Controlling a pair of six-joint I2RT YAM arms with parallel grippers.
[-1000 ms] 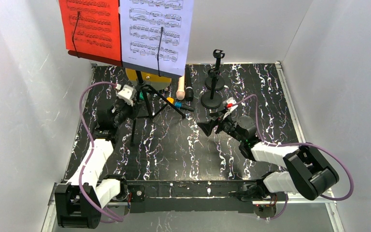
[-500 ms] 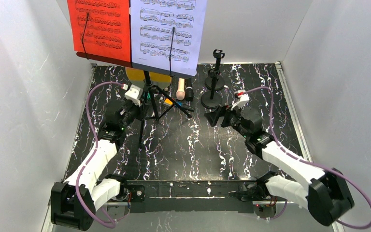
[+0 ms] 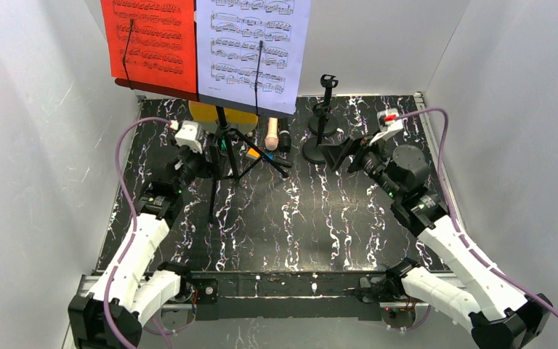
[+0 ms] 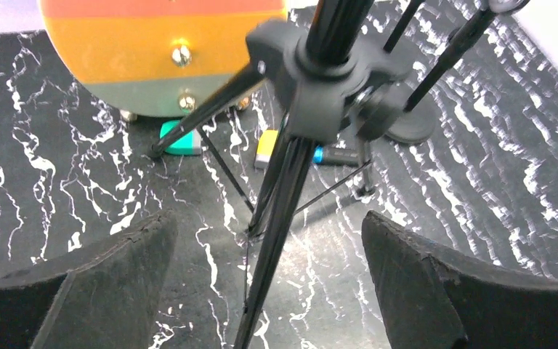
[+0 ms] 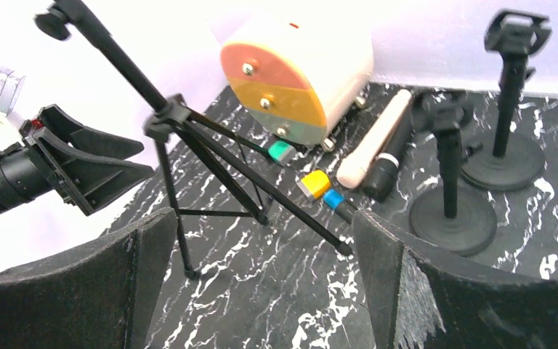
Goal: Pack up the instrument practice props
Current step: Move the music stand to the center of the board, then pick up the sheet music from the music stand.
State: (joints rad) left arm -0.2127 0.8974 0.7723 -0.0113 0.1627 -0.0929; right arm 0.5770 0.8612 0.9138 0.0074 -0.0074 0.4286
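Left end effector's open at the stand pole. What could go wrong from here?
1. The tripod stand carries the red page and white page high; gripped low by the left end effector, it may tip or shed pages.
2. Its legs stand beside the yellow block and green block; dragging could scatter them.
3. The right end effector, close by, could topple a mic holder.

The black music stand stands on its tripod legs, its pole just beyond the spread fingers of the left gripper. A red page and a white page sit side by side on the rack above. Ahead of the right gripper a cream microphone and a black microphone lie together. Two round-based holders stand upright close by.
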